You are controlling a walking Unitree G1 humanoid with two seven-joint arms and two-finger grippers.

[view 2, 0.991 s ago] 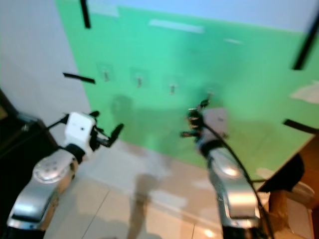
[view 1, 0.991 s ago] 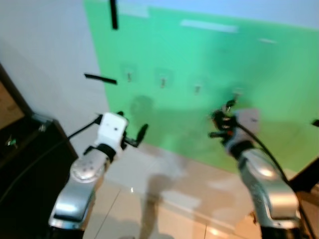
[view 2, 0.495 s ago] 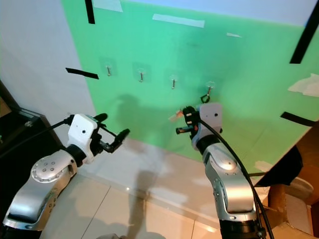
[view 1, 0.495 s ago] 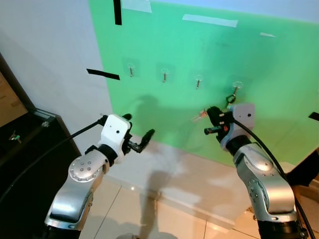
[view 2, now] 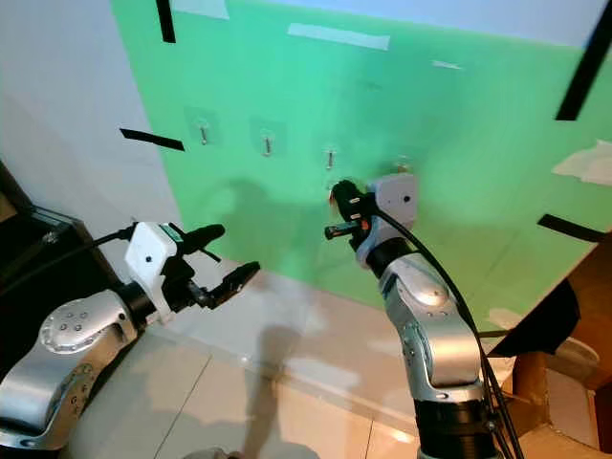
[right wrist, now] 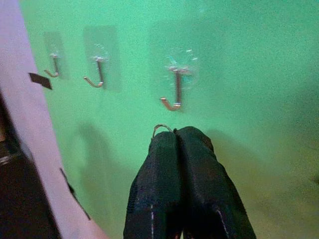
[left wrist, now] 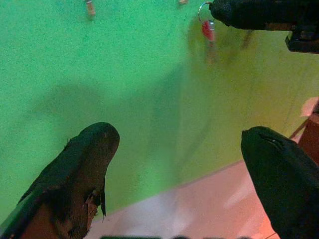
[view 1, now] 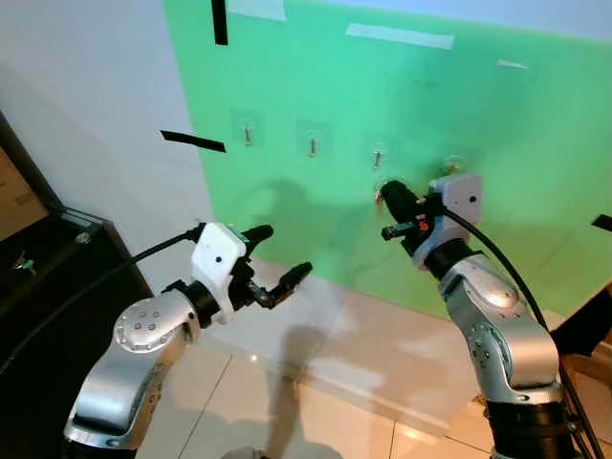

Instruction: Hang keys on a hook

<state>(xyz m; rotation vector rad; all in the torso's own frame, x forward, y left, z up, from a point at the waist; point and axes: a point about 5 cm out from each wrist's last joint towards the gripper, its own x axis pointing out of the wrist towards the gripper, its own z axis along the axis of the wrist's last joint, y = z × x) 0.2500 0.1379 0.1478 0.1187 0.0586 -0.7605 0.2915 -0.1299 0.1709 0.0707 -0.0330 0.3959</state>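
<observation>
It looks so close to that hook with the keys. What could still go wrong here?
The key ring pokes out only slightly past the right gripper, just below the hook, so it may miss the hook's tip and slip. The fingers are clamped tight on it, so letting go early would drop the keys. The left gripper hangs open, too far to catch them.

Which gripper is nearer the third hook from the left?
Right. The right gripper, shut on the key ring, sits just below that hook. The left gripper hangs open, low and well to its left.
</observation>
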